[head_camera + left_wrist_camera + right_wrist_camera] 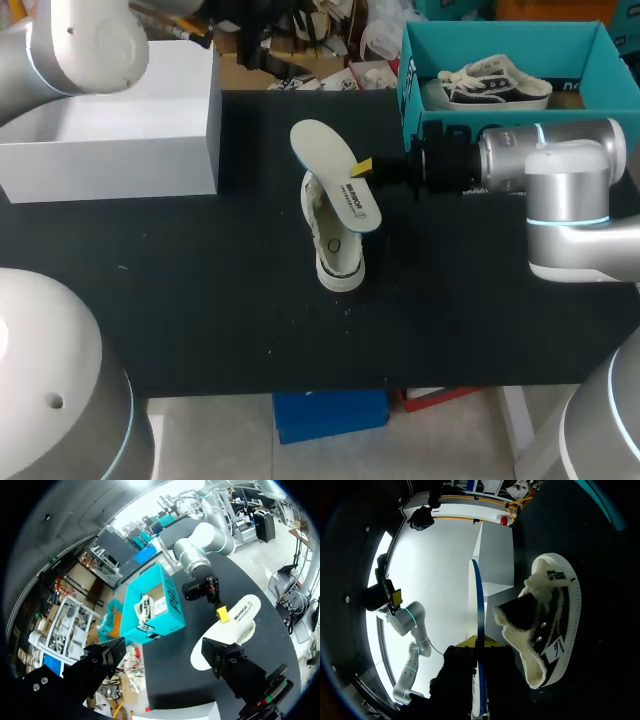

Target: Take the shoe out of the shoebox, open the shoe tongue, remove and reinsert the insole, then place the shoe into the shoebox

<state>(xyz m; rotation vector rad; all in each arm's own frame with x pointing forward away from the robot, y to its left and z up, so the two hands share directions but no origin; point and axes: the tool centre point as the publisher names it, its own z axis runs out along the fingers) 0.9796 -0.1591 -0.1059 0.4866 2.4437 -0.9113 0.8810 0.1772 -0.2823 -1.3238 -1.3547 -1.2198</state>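
A white canvas shoe (336, 245) rests on the black table near its middle. Above it hangs a white insole (338, 185) with a blue underside, my right gripper (363, 167) shut on its edge. In the right wrist view the insole (478, 605) stands edge-on between the yellow tips of that gripper (476, 642), with the shoe (547, 625) just beside it, its opening showing. The teal shoebox (500, 118) at the back right holds a second shoe (495, 82). My left gripper (165, 662) is open and empty, high above the table, looking down on the insole (239, 617) and the shoebox (150, 625).
A white open box (120, 150) stands at the back left of the table. The black tabletop (200, 300) runs bare in front of the shoe and toward the near edge.
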